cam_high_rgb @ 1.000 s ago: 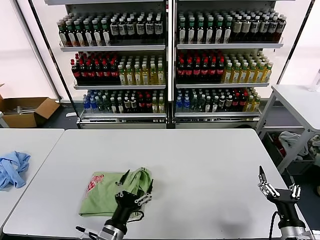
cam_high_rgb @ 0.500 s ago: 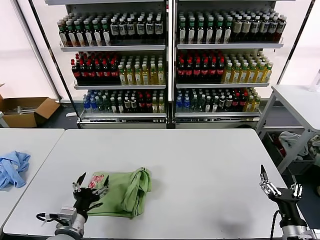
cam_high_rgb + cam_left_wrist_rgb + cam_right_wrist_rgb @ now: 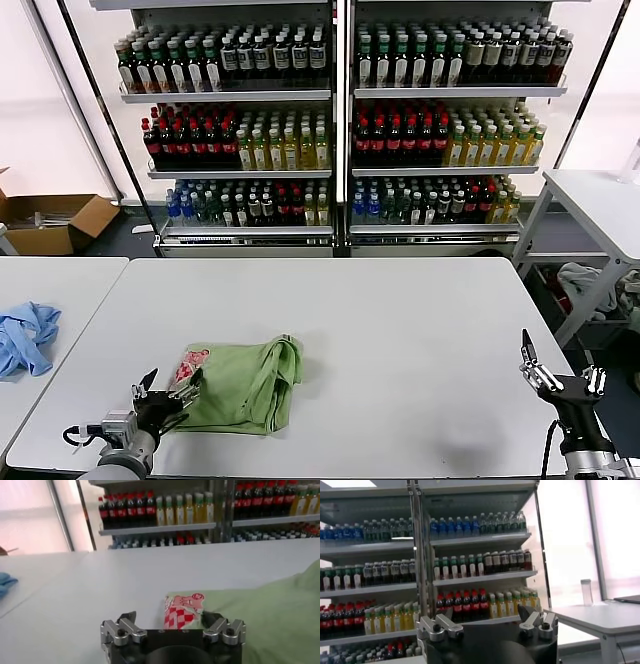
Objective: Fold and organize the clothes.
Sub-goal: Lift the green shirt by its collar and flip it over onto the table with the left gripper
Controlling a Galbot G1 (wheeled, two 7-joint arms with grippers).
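The white table has a lot of bare surface: everything from its middle across to the right edge and back to the far edge is free, and the far edge runs just in front of the drinks shelves. A narrow gap separates its left edge from a second table, where a crumpled light blue garment lies.

The green polo shirt lies folded on the near left part of the table, close to the front edge and well clear of the left, right and far edges. It sits flat as a rough rectangle with its long axis running left to right. The red-and-white printed graphic is at the shirt's left end, and the bunched, thicker folds rise at its right end, so the printed end points toward the left edge of the table.

The left hand hovers low at the shirt's near left corner, fingers spread apart and holding nothing. In the left wrist view, the left hand has the graphic just ahead between its fingers, with fabric beside one of them.

The right hand waits off the near right corner of the table, raised, its fingers apart and empty, well away from the shirt. The right wrist view shows the right hand facing the shelves.
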